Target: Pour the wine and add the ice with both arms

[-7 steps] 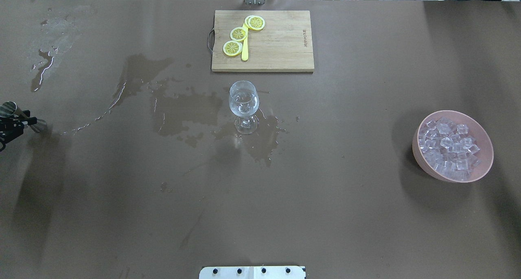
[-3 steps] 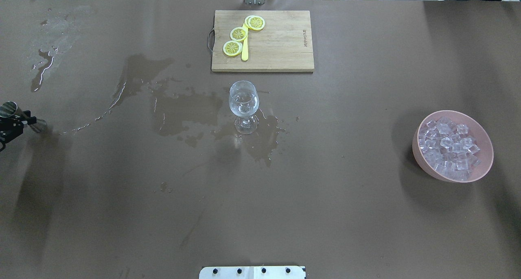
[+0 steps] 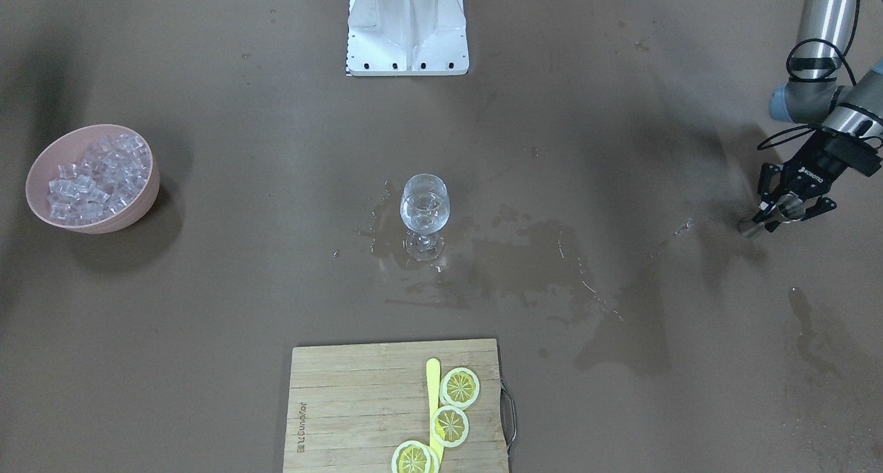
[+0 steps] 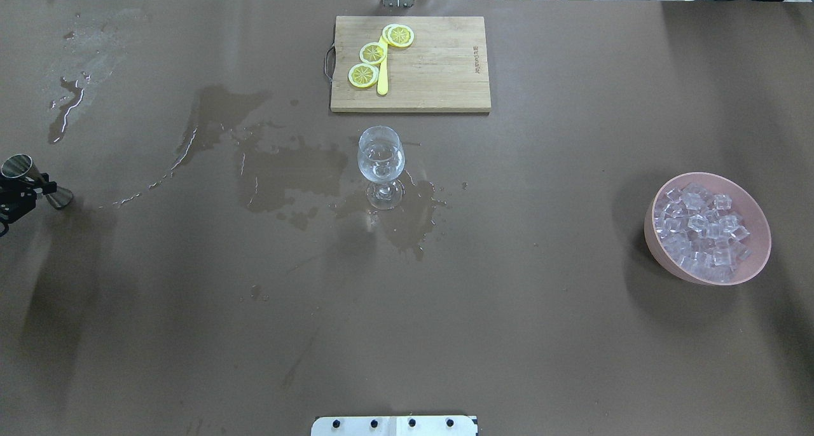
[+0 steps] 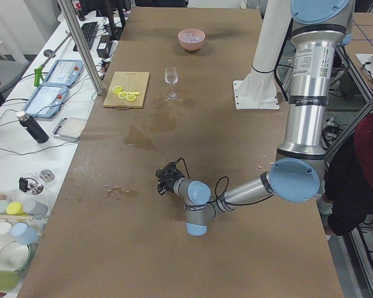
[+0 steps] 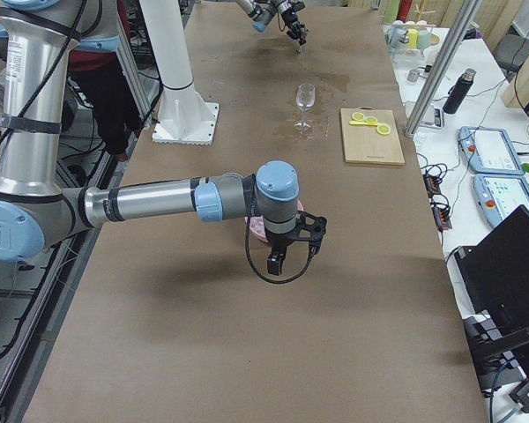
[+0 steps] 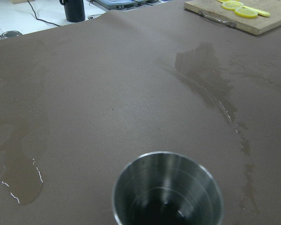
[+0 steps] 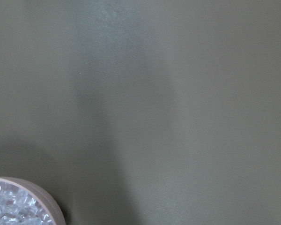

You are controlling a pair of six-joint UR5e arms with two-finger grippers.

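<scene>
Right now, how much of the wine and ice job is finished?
The wine already sits in the wine glass. The left tool holds the steel jigger over the table. The ice remains in the pink bowl; none shows in the glass.

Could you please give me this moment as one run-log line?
left gripper: holding metal jigger over table | wine glass: liquid inside | bowl: ice untouched
</scene>
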